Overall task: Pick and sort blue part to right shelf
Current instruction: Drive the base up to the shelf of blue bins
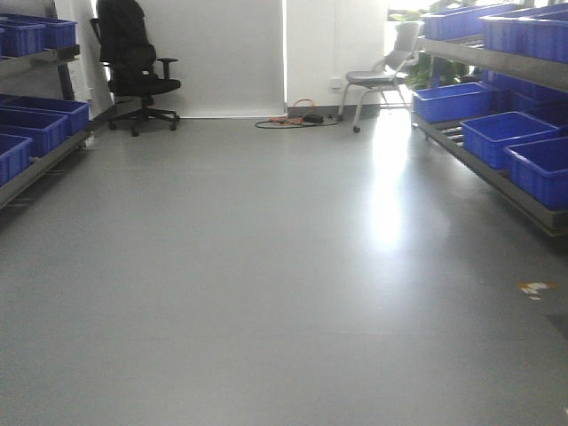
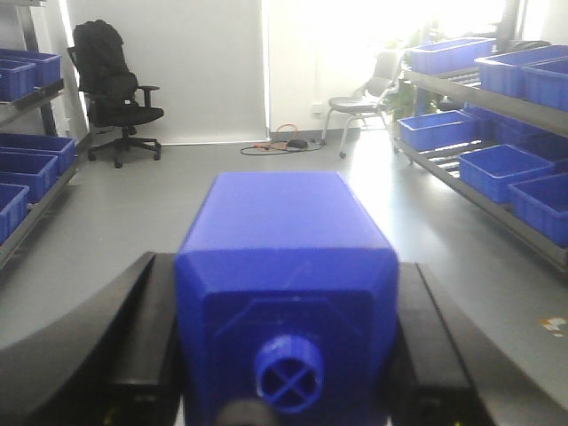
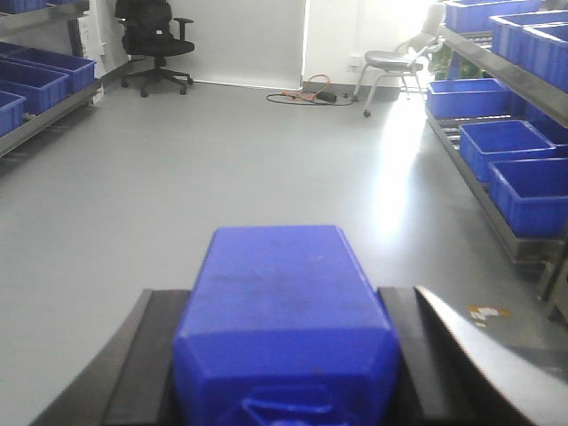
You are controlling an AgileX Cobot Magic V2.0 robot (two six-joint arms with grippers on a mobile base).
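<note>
The blue part [image 3: 282, 311], a deep-blue bottle-shaped block with sloped shoulders and a wide cap towards the camera, sits between the black fingers [image 3: 146, 355] of my right gripper [image 3: 286, 297], which is shut on it. My left gripper [image 2: 284, 266] is shut on another blue block [image 2: 284, 257] with a small round stud [image 2: 289, 373]. The right shelf [image 1: 484, 146] with its blue bins [image 1: 497, 133] stands along the right wall, also seen in the right wrist view [image 3: 470, 169]. Neither gripper appears in the front view.
A left shelf [image 1: 44, 155] carries blue bins [image 1: 35, 124]. A black office chair [image 1: 133, 67] and a grey chair [image 1: 377, 75] stand at the far wall, with cables [image 1: 297, 117] on the floor between them. A small mark [image 1: 535, 288] lies on the grey floor.
</note>
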